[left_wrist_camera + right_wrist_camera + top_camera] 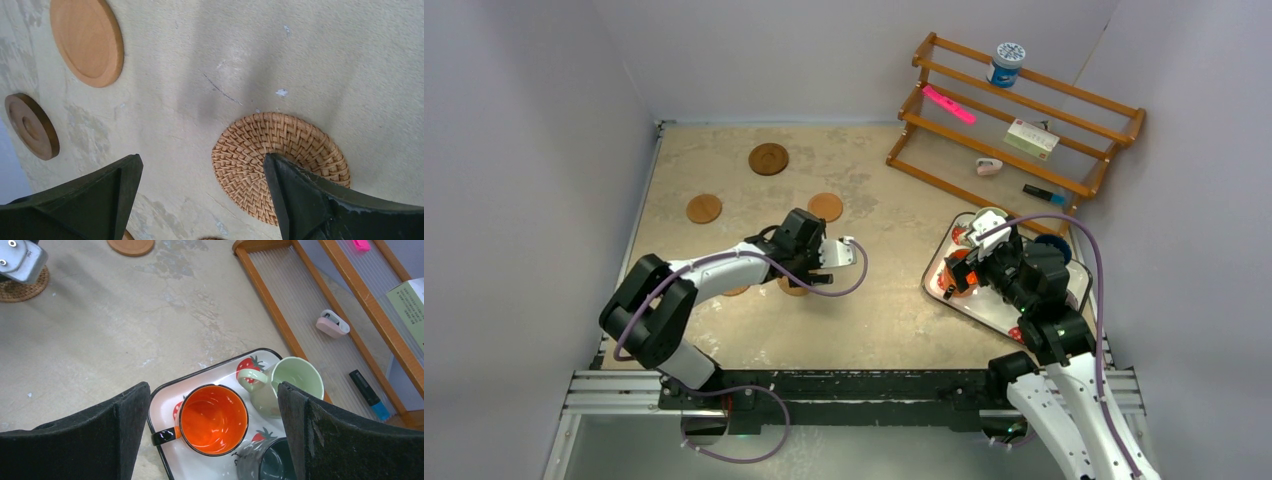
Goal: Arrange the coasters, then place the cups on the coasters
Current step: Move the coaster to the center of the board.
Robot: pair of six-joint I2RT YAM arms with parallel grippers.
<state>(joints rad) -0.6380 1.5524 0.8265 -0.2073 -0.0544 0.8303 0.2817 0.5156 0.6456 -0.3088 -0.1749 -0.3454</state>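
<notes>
Left gripper wide open, empty; woven coaster at its 4 o'clock, so I may pin it flat. Right gripper open, empty over orange cup; closing would touch no cup

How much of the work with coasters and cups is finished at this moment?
Done: little; the round coasters lie spread on the beige table, none bearing a cup. In hand: the open left gripper hovers over the woven rattan coaster; the open right gripper hangs over the orange mug on the strawberry-print tray. To do: move every mug onto a coaster.
</notes>
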